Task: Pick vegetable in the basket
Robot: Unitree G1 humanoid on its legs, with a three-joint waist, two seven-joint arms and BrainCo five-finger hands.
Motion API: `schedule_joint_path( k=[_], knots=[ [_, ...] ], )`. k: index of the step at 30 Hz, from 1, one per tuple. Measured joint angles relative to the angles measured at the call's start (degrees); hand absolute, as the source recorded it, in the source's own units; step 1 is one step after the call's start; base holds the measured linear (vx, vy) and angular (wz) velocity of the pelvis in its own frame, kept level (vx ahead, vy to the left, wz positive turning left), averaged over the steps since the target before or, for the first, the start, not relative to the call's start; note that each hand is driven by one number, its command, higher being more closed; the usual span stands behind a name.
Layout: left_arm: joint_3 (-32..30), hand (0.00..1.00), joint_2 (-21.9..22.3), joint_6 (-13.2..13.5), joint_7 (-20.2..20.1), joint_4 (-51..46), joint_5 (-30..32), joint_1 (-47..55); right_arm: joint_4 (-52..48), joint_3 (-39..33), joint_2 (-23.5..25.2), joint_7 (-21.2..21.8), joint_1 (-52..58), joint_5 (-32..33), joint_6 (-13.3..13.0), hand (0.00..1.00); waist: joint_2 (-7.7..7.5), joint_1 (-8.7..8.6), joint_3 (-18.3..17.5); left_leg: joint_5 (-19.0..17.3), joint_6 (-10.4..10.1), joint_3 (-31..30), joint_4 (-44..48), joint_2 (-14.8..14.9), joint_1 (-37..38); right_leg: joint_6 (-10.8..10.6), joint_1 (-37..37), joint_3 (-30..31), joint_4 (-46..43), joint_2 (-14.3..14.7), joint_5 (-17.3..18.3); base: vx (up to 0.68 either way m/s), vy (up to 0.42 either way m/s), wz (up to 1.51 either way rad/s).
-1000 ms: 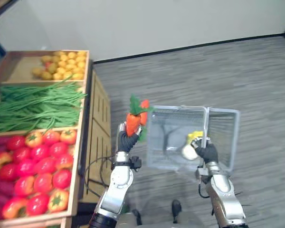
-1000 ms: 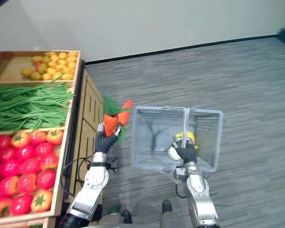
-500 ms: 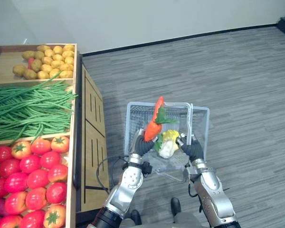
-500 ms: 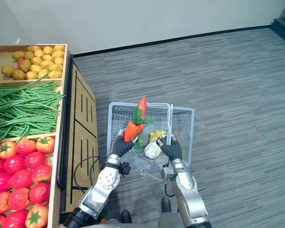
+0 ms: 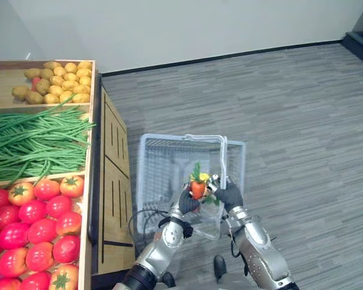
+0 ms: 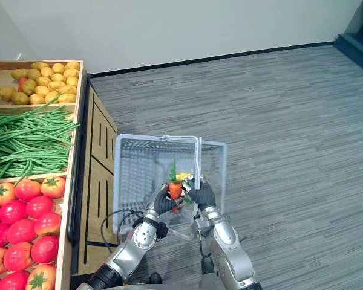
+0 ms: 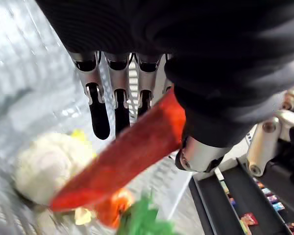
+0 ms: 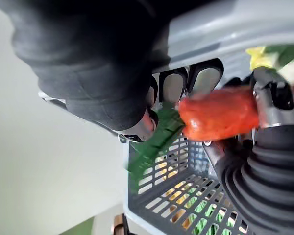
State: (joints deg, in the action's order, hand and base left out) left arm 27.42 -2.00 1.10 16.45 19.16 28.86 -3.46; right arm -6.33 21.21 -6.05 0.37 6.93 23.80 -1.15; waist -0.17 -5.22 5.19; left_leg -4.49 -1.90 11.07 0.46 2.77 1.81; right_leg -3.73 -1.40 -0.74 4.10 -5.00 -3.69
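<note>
Grey carpet floor (image 5: 302,121), white wall behind. Wooden produce stand (image 5: 112,181) on robot's left: potatoes (image 5: 51,78) at the far end, then beans (image 5: 36,142), then tomatoes (image 5: 33,223) nearest.

Grey mesh basket (image 5: 154,169) is just beside the stand, in front of the robot.

Left hand (image 5: 186,202) is opening to let go of the carrot (image 5: 198,190): wrist view shows the fingers extended. Carrot is inside the basket's outline at the near end, leafy top pointing up, right next to the right hand. It's being released from the grip, not resting on the basket floor.

White-and-yellow vegetable (image 7: 41,164) lies in the basket below the carrot.

Right hand (image 5: 228,196) is curled tight round the handle (image 5: 223,158), which stands upright across the basket. Its own wrist view shows the fingers (image 8: 174,85) wrapped under the grey bar, with the carrot just past them.
</note>
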Motion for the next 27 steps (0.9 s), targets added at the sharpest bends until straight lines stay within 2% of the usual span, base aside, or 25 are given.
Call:
schedule_joint_path(
  k=[5, 11, 19, 24, 25, 27],
  knots=[
    [-0.18, 0.0, -0.31, -0.01, -0.02, 0.8, 0.04, -0.31, 0.0, -1.31, 0.7, -0.32, 0.32, -6.01, 0.01, 1.0, -0.58, -0.21, -0.36, 0.02, 0.01, -0.07, 0.0, -0.01, 0.0, 0.0, 0.05, -0.19, 0.0, -0.02, 0.0, 0.0, 0.0, 0.0],
    [-1.01, 0.0, -0.42, 0.13, -0.24, -0.34, -0.17, 0.48, 0.32, -6.78, 1.75, -1.88, 2.19, -13.3, 0.02, 1.0, -0.58, -0.21, -0.36, 0.26, 0.04, -0.42, -0.01, -0.01, -0.04, 0.0, 0.21, -0.61, -0.01, -0.06, 0.0, -0.01, -0.002, 0.02],
    [-5.67, 0.0, -0.44, 4.42, -3.41, -17.03, -8.65, 9.13, 0.55, -16.03, 2.61, -6.51, 2.48, -19.94, 1.55, 1.0, -0.29, -0.02, -0.71, 1.52, 0.12, -2.06, -1.79, -0.31, 0.94, -0.06, 1.25, -2.58, 0.05, 0.12, 0.05, -0.03, -0.012, 0.1],
    [-8.62, 0.0, -0.42, 4.96, -3.78, -21.96, -13.03, 13.41, 2.12, -19.6, 2.75, -6.87, 2.58, -20.0, 1.55, 1.0, 0.42, 0.05, -1.5, 2.04, 0.27, -3.1, -2.46, -0.67, 1.1, -0.15, 1.62, -3.71, 0.1, -0.15, 0.11, -0.02, 0.003, 0.1],
    [-9.28, 0.0, -0.42, 5.05, -3.78, -22.5, -13.36, 13.99, 2.64, -19.97, 2.75, -6.87, 2.58, -20.01, 1.54, 1.0, 0.46, 0.16, -1.53, 2.04, 0.27, -3.17, -2.45, -0.67, 1.18, -0.16, 1.77, -3.8, 0.12, -0.16, 0.11, -0.02, -0.005, 0.06],
    [-10.7, 0.0, -0.39, 5.53, -3.97, -23.31, -15.92, 15.59, 3.42, -21.62, 3.25, -6.86, 4.05, -20.2, 1.56, 1.0, 0.55, 1.43, -1.62, 2.04, 0.27, -3.23, -2.49, -0.58, 1.61, -0.24, 2.29, -3.94, 0.18, -0.16, 0.18, -0.03, -0.008, 0.03]
  ],
)
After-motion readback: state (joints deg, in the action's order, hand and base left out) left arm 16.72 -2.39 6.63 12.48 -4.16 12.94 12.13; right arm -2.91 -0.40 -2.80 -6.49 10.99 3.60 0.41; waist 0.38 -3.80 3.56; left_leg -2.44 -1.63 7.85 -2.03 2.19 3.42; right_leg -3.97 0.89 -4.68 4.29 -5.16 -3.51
